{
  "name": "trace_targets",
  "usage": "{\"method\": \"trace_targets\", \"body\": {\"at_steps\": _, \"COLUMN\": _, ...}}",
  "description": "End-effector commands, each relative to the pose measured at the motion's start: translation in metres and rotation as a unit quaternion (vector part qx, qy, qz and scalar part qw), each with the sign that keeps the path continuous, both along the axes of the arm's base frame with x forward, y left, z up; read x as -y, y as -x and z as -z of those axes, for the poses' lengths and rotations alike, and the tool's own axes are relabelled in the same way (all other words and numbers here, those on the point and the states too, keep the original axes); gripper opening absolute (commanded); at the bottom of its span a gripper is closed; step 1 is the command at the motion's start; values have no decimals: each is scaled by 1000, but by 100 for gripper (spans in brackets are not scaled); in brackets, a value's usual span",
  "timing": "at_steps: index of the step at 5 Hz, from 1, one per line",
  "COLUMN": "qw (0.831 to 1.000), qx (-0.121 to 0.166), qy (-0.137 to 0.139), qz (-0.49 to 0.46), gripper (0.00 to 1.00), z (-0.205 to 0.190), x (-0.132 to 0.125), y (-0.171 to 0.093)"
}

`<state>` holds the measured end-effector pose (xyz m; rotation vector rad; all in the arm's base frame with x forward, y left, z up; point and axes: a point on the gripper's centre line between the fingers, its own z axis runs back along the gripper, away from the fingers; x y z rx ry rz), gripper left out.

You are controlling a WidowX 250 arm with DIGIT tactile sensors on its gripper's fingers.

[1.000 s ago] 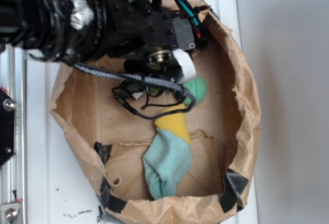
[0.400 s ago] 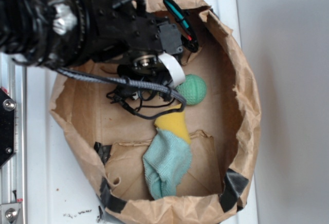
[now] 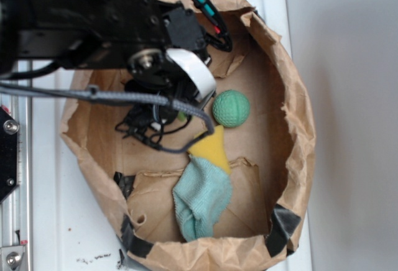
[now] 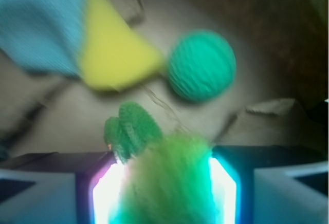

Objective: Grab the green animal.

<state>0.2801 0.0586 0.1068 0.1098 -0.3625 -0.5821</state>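
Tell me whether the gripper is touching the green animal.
Touching. In the wrist view the green animal sits squeezed between the gripper's two fingers, its fuzzy body pressed against both.

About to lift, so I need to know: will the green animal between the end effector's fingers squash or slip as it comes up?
The green animal looks fuzzy and soft, so it will probably squash rather than resist. Its fluffy pile fills the gap between the fingers, so a slip seems unlikely. It is probably light; the end effector should lift it easily.
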Motion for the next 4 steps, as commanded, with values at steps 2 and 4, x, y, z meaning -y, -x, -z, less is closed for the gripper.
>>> {"method": "trace_targets", "body": {"at_steps": 2, "qw": 984, "qx": 22, "qy": -3, "qz": -178, "gripper": 0, "z": -68, "x": 24, "y": -14}}
{"method": "trace_targets", "body": {"at_steps": 4, "qw": 971, "qx": -11, "qy": 61, "qz": -230, "gripper": 0, "z": -100, "x": 42, "y": -7}}
